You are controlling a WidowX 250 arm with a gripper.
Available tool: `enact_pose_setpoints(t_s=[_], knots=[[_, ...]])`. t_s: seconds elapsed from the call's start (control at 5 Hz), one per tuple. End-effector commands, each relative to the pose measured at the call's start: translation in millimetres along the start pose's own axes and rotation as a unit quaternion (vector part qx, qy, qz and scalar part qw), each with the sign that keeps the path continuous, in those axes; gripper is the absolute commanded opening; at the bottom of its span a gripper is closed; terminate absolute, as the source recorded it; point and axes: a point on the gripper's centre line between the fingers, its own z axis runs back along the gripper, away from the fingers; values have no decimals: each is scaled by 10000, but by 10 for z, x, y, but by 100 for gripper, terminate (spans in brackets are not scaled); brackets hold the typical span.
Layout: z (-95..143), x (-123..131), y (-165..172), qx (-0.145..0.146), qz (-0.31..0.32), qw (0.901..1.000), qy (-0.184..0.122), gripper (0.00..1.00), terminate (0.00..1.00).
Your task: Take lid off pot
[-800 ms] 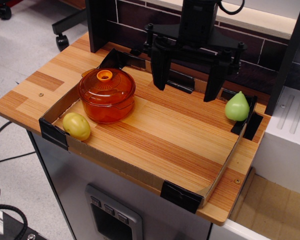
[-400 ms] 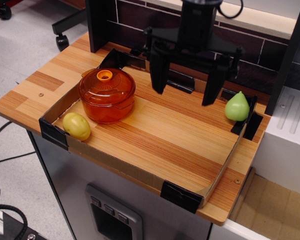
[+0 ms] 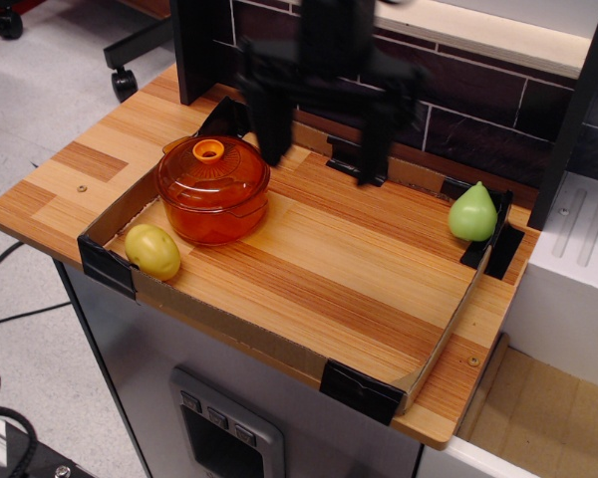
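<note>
The orange translucent pot (image 3: 215,214) stands at the left of the wooden tray. The domed orange lid (image 3: 212,169) sits on it, with its lighter ring knob (image 3: 208,150) at the centre. My black gripper (image 3: 324,171) hangs open above the table behind and to the right of the pot, blurred by motion. Its left finger (image 3: 273,134) is just right of the lid and its right finger (image 3: 377,149) is further right. Nothing is between the fingers.
A yellow potato-like fruit (image 3: 152,251) lies in front of the pot at the tray's left corner. A green pear (image 3: 472,213) stands at the right edge. A low cardboard wall (image 3: 279,344) with black corner clips borders the tray. A dark brick wall (image 3: 478,110) is behind.
My gripper has moved left towards the pot, from over the right-middle of the tray to just beside the lid. The pot, lid and fruits have not moved.
</note>
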Motion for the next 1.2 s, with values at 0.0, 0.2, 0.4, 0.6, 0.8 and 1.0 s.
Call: enact_pose_setpoints(t_s=[0.0, 0.2, 0.4, 0.6, 0.8, 1.0], knots=[[185, 258, 448, -163, 216, 9995, -155, 100, 0], [171, 373, 616, -138, 250, 9993, -224, 100, 0], [175, 450, 752, -127, 341, 9990, -241, 100, 0], [91, 503, 850, -47, 393, 9990, -219, 100, 0], [-48, 548, 903, 87, 416, 9990, -106, 100, 0], [-173, 574, 899, 145, 401, 9991, 4, 100, 0]])
